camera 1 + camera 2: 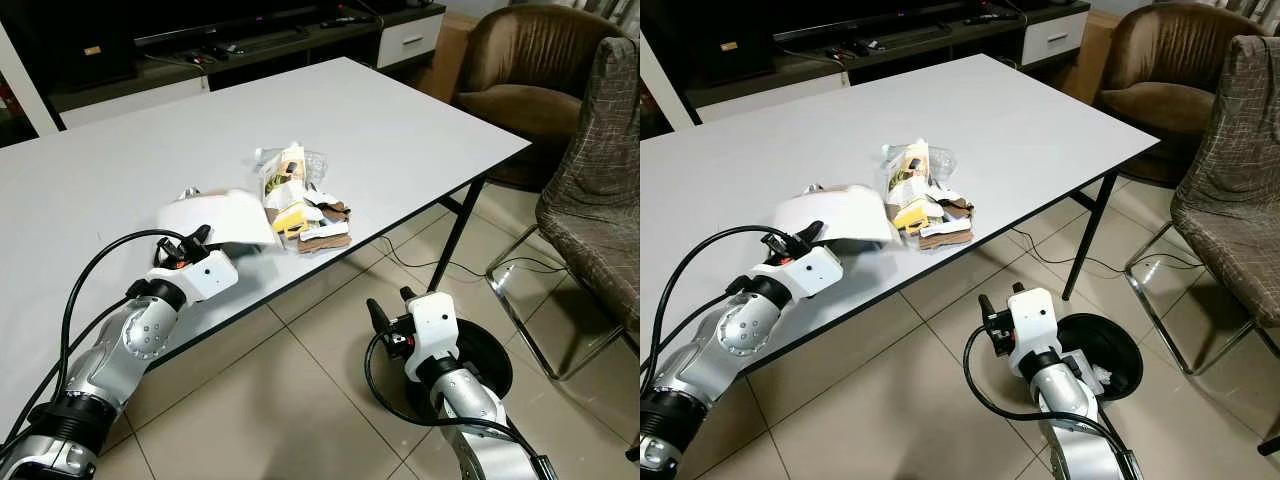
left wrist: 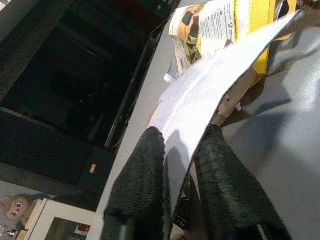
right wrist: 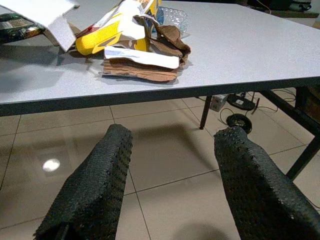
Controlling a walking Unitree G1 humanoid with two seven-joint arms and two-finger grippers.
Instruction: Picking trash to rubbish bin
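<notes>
A pile of trash [image 1: 300,205] lies near the white table's front edge [image 1: 400,225]: a yellow packet, brown paper scraps, clear plastic and a printed wrapper. My left gripper [image 1: 195,240] is shut on a white sheet of card [image 1: 215,218], which is lifted just left of the pile. In the left wrist view the two fingers [image 2: 145,170] pinch the sheet's edge [image 2: 210,85]. My right gripper [image 1: 388,305] is open and holds nothing, at about table-top height in front of the table. The black round rubbish bin [image 1: 1110,350] stands on the tiles beside the right arm.
A brown armchair [image 1: 530,70] and a patterned metal-framed chair [image 1: 600,200] stand to the right. Black table legs [image 1: 455,235] and a cable run along the floor. A dark TV cabinet [image 1: 250,40] lines the back wall. Tiled floor [image 1: 300,400] lies between my arms.
</notes>
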